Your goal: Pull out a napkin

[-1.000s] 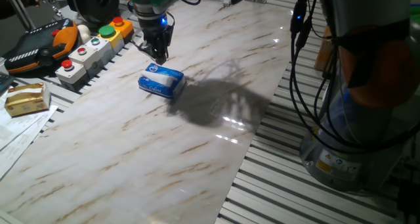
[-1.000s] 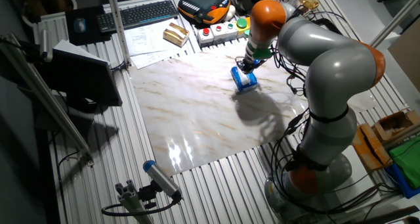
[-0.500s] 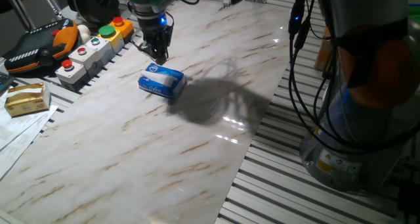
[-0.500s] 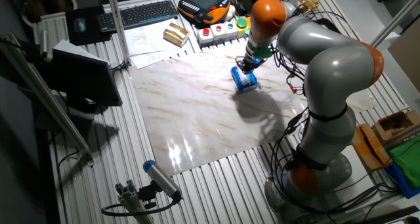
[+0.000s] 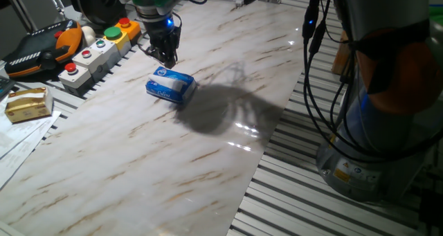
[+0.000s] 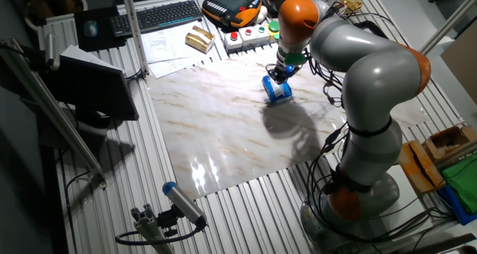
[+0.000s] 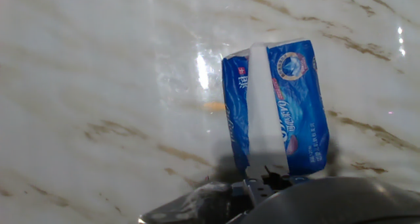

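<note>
The blue plastic tissue pack (image 5: 170, 85) lies flat on the marble board (image 5: 208, 146), also seen as the pack (image 6: 278, 90) under the arm. In the hand view the pack (image 7: 298, 99) fills the middle right, with a white strip (image 7: 266, 106) running along its top face. The napkin shows outside the pack as this white strip. My gripper (image 5: 167, 56) hangs just behind and above the pack, apart from it, fingers drawn together with nothing between them. The gripper (image 6: 277, 74) sits at the pack's far end. Its fingertips (image 7: 261, 181) show at the bottom edge.
A button box (image 5: 97, 52) with red and green buttons stands close behind the gripper. An orange-black pendant (image 5: 34, 52), a tan box (image 5: 28, 103) and paper sheets (image 5: 17, 142) lie at the left. A keyboard (image 6: 164, 16) is beyond. Cables (image 5: 315, 91) hang at the right.
The arm and gripper have hardly moved. The pack has not moved.
</note>
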